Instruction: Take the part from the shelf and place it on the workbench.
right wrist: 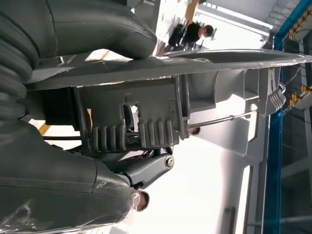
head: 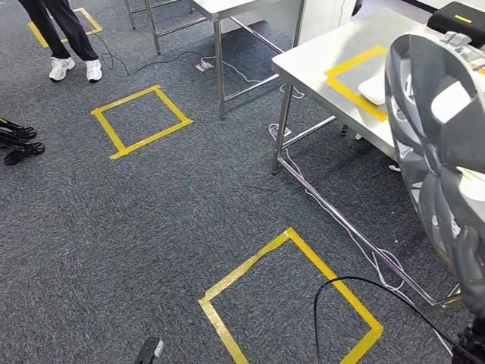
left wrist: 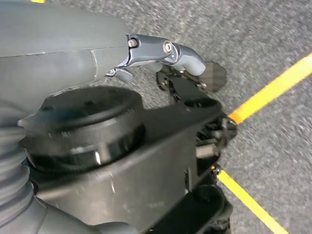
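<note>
The part (head: 440,144) is a large grey wheel-cover-like disc with spokes, held upright at the right edge of the head view, in front of the steel workbench (head: 308,64). My right hand (head: 472,265) grips its lower rim. In the right wrist view, the part's ribbed back (right wrist: 154,112) sits clamped between the thumb and fingers of my right hand (right wrist: 55,165). My left hand (left wrist: 73,53) hangs over the carpet with fingers stretched out, holding nothing.
The workbench carries a yellow tape rectangle (head: 345,85), a white object (head: 374,89) and a black box (head: 458,17). Yellow tape squares (head: 140,120) (head: 289,303) mark the carpet. Cables (head: 343,227) run under the bench. A second table (head: 229,15) and a person's legs (head: 68,45) are farther back.
</note>
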`<state>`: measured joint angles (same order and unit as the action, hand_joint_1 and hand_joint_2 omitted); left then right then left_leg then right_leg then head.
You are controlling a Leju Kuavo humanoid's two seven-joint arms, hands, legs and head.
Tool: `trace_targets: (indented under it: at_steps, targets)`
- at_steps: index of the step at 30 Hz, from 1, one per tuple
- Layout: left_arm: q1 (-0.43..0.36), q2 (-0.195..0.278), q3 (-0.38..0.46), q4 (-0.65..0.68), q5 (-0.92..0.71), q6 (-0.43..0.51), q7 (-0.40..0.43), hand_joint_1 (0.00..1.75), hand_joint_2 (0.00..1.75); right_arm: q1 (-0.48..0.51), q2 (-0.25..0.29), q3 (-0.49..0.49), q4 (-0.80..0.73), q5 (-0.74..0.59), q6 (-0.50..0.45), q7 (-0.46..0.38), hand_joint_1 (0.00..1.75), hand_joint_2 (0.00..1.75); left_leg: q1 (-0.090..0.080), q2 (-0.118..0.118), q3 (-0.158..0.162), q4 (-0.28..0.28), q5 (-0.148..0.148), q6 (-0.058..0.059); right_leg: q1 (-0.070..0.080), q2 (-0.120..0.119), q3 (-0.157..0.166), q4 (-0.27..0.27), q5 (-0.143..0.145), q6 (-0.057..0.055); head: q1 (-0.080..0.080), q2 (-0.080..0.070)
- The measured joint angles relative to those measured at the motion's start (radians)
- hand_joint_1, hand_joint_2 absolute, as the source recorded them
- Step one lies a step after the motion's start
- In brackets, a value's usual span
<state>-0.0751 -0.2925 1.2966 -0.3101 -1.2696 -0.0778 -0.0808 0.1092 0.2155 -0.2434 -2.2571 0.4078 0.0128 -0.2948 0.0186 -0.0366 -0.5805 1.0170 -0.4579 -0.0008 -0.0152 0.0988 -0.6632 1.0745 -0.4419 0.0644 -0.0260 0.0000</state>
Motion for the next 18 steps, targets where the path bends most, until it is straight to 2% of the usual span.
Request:
trace_targets:
  at_steps: [2,3,4,5,6,7,8,9,10,11,13,14,15,17,18]
  targets:
    - [0.003,-0.001,0.000,0.000,-0.001,0.006,0.003,0.00,1.75,0.002,0.000,-0.010,-0.009,-0.008,0.000,-0.005,1.75,1.75,-0.005,0.026,0.003,0.000,-0.003,0.009,0.005,-0.067,-0.056,0.123,-0.064,0.004,0.006,0.000]
    - [0.005,-0.001,0.000,0.000,-0.002,0.009,0.005,0.00,1.75,0.004,0.000,-0.015,-0.011,-0.011,0.000,-0.007,1.75,1.75,-0.008,0.040,0.004,0.000,-0.005,0.011,0.005,-0.082,-0.088,0.190,-0.092,0.006,0.006,0.000]
    - [0.007,-0.001,0.000,0.000,-0.003,0.011,0.007,0.00,1.75,0.006,0.000,-0.022,-0.014,-0.015,0.000,-0.008,1.75,1.75,-0.009,0.055,0.007,0.000,-0.008,0.013,0.005,-0.089,-0.109,0.234,-0.103,0.006,0.006,0.000]
    - [0.007,-0.001,0.000,0.000,-0.003,0.012,0.008,0.00,1.75,0.008,0.000,-0.029,-0.015,-0.017,0.000,-0.008,1.75,1.75,-0.010,0.069,0.009,0.000,-0.010,0.013,0.005,-0.092,-0.112,0.241,-0.095,0.006,0.006,0.000]
    - [0.007,-0.001,0.000,0.000,-0.004,0.011,0.009,0.00,1.75,0.010,0.000,-0.035,-0.017,-0.019,0.000,-0.008,1.75,1.75,-0.011,0.082,0.013,0.000,-0.014,0.012,0.005,-0.096,-0.093,0.207,-0.070,0.005,0.006,0.000]
    - [0.006,-0.002,0.000,0.000,-0.005,0.011,0.009,0.00,1.75,0.011,0.000,-0.041,-0.018,-0.021,0.002,-0.008,1.75,1.75,-0.011,0.094,0.019,0.000,-0.018,0.010,0.006,-0.107,-0.057,0.141,-0.035,0.003,0.007,0.000]
    - [0.006,-0.002,0.000,0.000,-0.006,0.011,0.009,0.00,1.75,0.012,0.000,-0.046,-0.019,-0.021,0.004,-0.008,1.75,1.75,-0.013,0.105,0.024,0.000,-0.022,0.006,0.010,-0.131,-0.018,0.071,-0.008,0.000,0.007,0.000]
    - [0.005,-0.003,0.000,0.000,-0.007,0.011,0.009,0.00,1.75,0.012,0.000,-0.050,-0.019,-0.023,0.006,-0.008,1.75,1.75,-0.015,0.114,0.029,0.001,-0.027,0.001,0.014,-0.149,0.013,0.014,0.011,-0.006,0.006,0.000]
    - [0.005,-0.003,0.000,0.000,-0.008,0.012,0.009,0.00,1.75,0.013,0.001,-0.055,-0.020,-0.025,0.008,-0.007,1.75,1.75,-0.018,0.123,0.033,0.001,-0.030,-0.003,0.017,-0.162,0.031,-0.020,0.020,-0.011,0.006,0.000]
    - [0.005,-0.003,0.000,0.000,-0.009,0.012,0.009,0.00,1.75,0.014,0.002,-0.060,-0.019,-0.028,0.010,-0.006,1.75,1.75,-0.021,0.132,0.036,-0.001,-0.032,-0.007,0.021,-0.164,0.036,-0.031,0.018,-0.018,0.006,0.000]
    - [0.003,-0.003,-0.001,0.000,-0.010,0.014,0.009,0.00,1.75,0.017,0.004,-0.074,-0.019,-0.032,0.012,-0.004,1.75,1.75,-0.021,0.147,0.042,-0.005,-0.035,-0.018,0.019,-0.140,0.034,-0.035,0.021,-0.030,0.006,0.000]
    - [0.002,-0.003,-0.002,0.000,-0.010,0.014,0.009,0.00,1.75,0.018,0.005,-0.080,-0.019,-0.034,0.012,-0.003,1.75,1.75,-0.020,0.137,0.041,0.000,-0.042,-0.024,0.017,-0.128,0.036,-0.040,0.023,-0.036,0.006,0.000]
    - [0.001,-0.004,-0.002,0.000,-0.010,0.014,0.009,0.00,1.75,0.018,0.006,-0.084,-0.019,-0.034,0.012,-0.003,1.75,1.75,-0.020,0.117,0.032,0.022,-0.058,-0.029,0.013,-0.116,0.038,-0.044,0.025,-0.041,0.004,0.000]
    - [0.001,-0.004,-0.002,0.000,-0.011,0.014,0.009,0.00,1.75,0.017,0.010,-0.088,-0.019,-0.036,0.015,-0.003,1.75,1.75,-0.018,0.062,-0.021,0.128,-0.113,-0.033,0.008,-0.093,0.042,-0.049,0.027,-0.047,-0.001,0.000]
    - [0.002,-0.003,-0.002,0.000,-0.011,0.015,0.009,0.00,1.75,0.017,0.012,-0.090,-0.019,-0.037,0.016,-0.003,1.75,1.75,-0.018,0.048,-0.060,0.197,-0.140,-0.033,0.008,-0.080,0.041,-0.049,0.027,-0.048,-0.003,0.000]
